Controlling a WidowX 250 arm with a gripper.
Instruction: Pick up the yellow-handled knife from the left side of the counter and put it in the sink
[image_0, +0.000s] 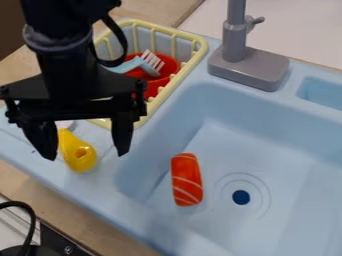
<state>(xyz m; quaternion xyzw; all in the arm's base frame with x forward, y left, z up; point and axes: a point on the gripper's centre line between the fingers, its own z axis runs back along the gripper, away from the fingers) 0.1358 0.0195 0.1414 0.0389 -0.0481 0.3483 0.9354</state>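
Presently, gripper (83, 151) fingers stand wide apart. Yellow toy (78, 152) lies on the ledge of the blue sink (143, 220), framed between the fingertips; contact cannot be determined. Orange striped piece (186, 180) lies apart, inside the basin.

No readable text, labels, brands, numbers or signs on sink, faucet, rack or toys.
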